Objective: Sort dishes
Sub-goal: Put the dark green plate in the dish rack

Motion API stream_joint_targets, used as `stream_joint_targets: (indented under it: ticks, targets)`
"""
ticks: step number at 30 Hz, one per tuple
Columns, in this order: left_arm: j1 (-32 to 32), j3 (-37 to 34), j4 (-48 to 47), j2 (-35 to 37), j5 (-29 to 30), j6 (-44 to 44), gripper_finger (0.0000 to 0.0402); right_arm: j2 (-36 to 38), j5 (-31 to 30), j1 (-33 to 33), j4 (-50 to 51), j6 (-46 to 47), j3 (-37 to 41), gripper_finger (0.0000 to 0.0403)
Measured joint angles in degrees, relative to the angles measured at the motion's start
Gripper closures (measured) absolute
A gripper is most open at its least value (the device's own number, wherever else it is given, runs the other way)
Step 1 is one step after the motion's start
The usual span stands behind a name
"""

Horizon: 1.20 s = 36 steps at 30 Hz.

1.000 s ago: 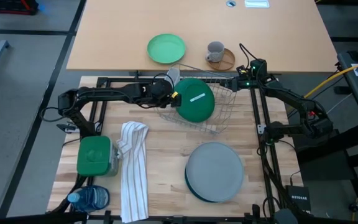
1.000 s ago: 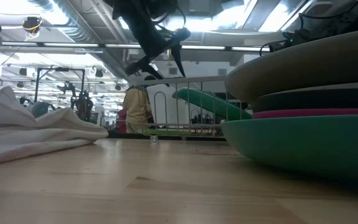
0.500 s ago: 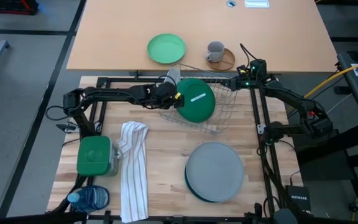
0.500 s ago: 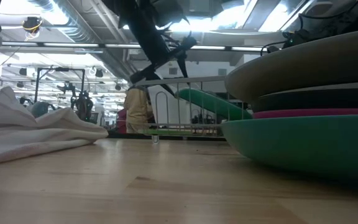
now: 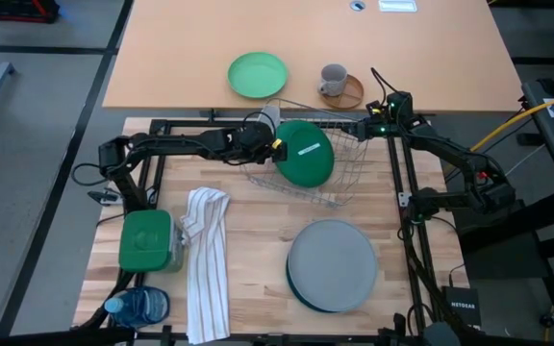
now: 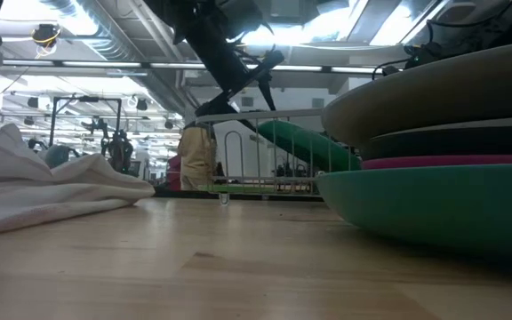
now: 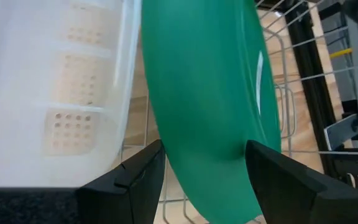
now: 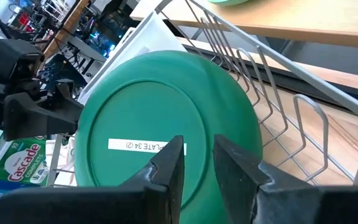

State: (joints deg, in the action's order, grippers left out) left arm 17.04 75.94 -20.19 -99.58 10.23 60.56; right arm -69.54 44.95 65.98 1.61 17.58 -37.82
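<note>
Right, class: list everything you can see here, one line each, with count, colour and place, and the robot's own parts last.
Dark green plate: one, tilted in the wire rack.
Stacked plates: several, grey on top, charcoal, pink and teal below, near right of the table.
Small plate: one, mint green, far desk.
Mug: one, grey, far desk.
Towel: one, white, near left.
Box: one, green, near left.
Bottle: one, blue, near left corner.
Left hand: open around the dark green plate's edge.
Right hand: by the rack's far right corner.
</note>
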Motion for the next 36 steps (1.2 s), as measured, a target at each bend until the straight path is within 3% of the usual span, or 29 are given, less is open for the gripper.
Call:
stream_joint_targets:
  ticks: [24,36]
  targets:
    - [-0.99,-0.02,8.41,-0.01,0.27,-24.25,0.019,0.0,0.02,0.0,0.02,-0.07,0.0,0.0314]
    - [-3.93,-0.02,17.51,-0.01,0.42,-40.36,0.019,0.0,0.04,-0.01,0.02,-0.07,0.0,0.0314]
